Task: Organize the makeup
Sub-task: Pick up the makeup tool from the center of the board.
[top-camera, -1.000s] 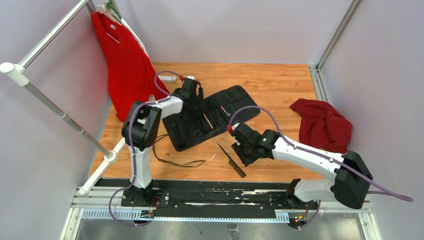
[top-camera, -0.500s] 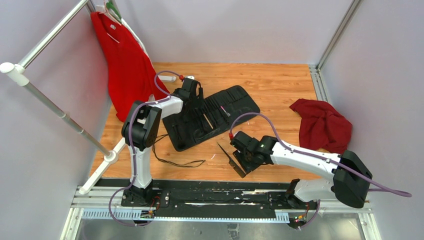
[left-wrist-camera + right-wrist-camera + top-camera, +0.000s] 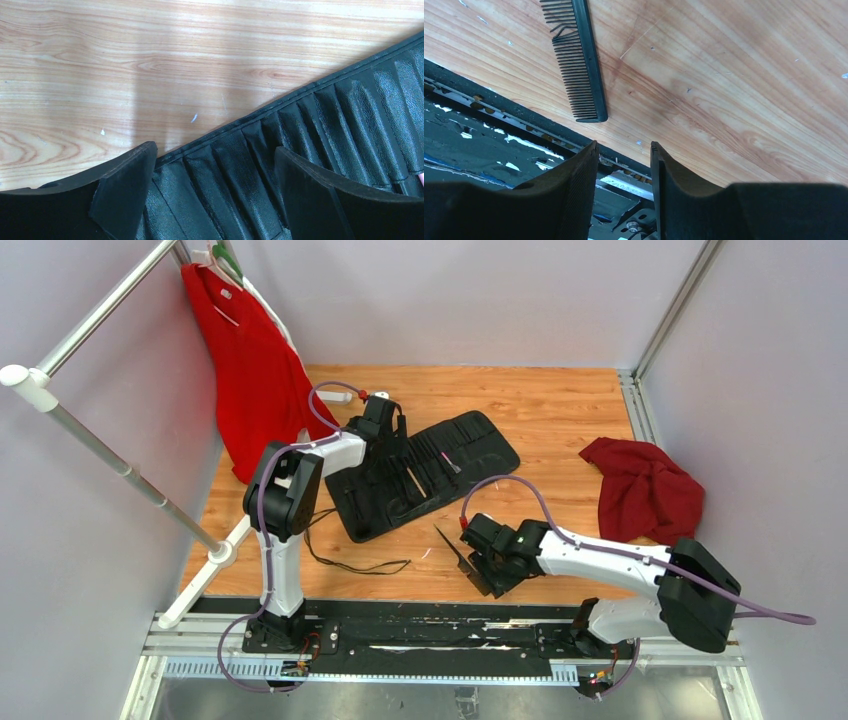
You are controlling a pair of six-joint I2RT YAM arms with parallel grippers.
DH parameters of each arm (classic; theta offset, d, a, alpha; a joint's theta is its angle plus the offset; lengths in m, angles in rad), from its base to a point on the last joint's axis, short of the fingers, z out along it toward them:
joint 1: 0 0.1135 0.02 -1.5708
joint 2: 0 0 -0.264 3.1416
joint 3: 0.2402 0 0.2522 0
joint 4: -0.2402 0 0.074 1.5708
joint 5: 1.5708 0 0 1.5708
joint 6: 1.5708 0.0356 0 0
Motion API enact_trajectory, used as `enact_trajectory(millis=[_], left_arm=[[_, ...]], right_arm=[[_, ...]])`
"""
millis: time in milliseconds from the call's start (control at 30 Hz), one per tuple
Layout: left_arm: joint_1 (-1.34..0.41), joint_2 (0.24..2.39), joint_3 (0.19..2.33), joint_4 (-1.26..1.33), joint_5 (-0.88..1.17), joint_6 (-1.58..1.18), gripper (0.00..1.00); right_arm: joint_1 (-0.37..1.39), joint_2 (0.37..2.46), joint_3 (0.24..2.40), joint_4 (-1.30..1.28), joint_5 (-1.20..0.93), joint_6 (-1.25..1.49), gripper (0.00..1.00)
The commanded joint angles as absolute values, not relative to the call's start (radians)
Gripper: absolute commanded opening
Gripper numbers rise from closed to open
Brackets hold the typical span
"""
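A black comb lies on the wooden table near its front edge; in the right wrist view the comb is ahead and left of my fingers. My right gripper hovers just right of it, jaws a little apart and empty. The long black slotted case lies open at mid-table with several thin brushes tucked in, one with a pink accent. My left gripper is open over the case's edge, with its slots between the fingers, holding nothing.
A thin black looped cord lies left of the comb. A crumpled red cloth sits at the right. A red shirt hangs from a white rack at the left. The black base rail runs just beyond the table's front edge.
My right gripper has moved down and toward the table's front edge, closer to the comb. The left arm, case and comb have not moved.
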State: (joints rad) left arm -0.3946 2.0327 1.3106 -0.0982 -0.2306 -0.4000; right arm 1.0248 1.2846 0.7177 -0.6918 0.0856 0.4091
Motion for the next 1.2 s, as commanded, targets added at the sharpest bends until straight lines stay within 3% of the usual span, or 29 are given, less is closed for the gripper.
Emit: enact_trajectory(millis=[0,1167], left_arm=[[-0.391,2.088,1.268,-0.179,-0.152,-0.430,0.93],[-0.391,2.088,1.267,-0.179,-0.151,-0.431,0.93]], right_arm=[[1.045,1.301,0.692,-0.676,0.075,0.438,0.43],[1.048,1.445,0.729,-0.594,0.094,0.401,0.43]])
